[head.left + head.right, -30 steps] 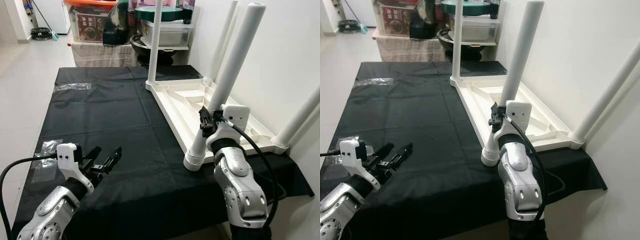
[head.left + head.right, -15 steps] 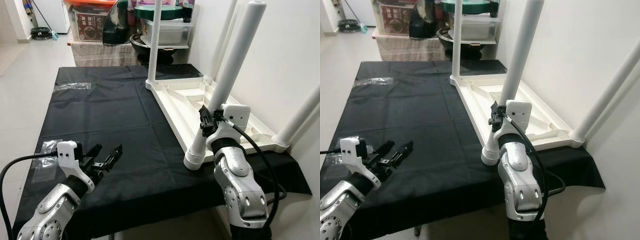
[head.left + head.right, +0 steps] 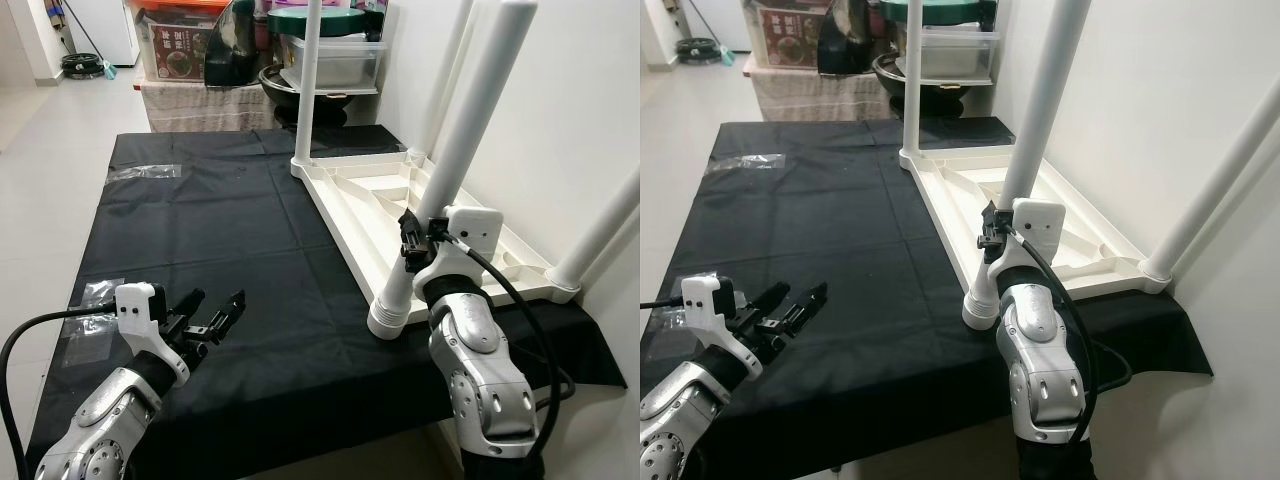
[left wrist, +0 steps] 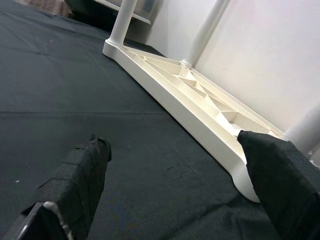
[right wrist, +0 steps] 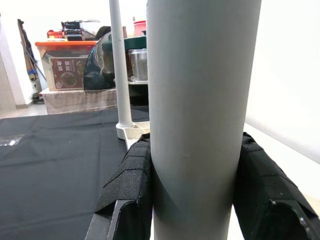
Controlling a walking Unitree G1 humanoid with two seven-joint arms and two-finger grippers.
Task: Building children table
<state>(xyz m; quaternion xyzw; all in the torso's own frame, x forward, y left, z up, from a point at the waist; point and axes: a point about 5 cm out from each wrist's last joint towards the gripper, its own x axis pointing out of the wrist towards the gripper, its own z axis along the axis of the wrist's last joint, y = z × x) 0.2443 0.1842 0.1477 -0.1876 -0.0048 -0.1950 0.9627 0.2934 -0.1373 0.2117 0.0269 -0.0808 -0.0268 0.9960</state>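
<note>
Far table leg [image 3: 312,80] top cut off; box label [image 3: 182,52] unreadable.

Head stereo looks down over the black-clothed table [image 3: 200,230]; wrist cameras sit close, sharing the white table leg [image 5: 200,125].

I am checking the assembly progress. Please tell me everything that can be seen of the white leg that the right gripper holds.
The white leg is a smooth, round tube, plastic by its look, with a ribbed collar at its lower end. It stands fitted in the near corner of the upturned white tabletop, the collar being part of that corner. The right gripper has its jaws shut around the tube on both sides, low on its length. Its top end is rounded.
</note>
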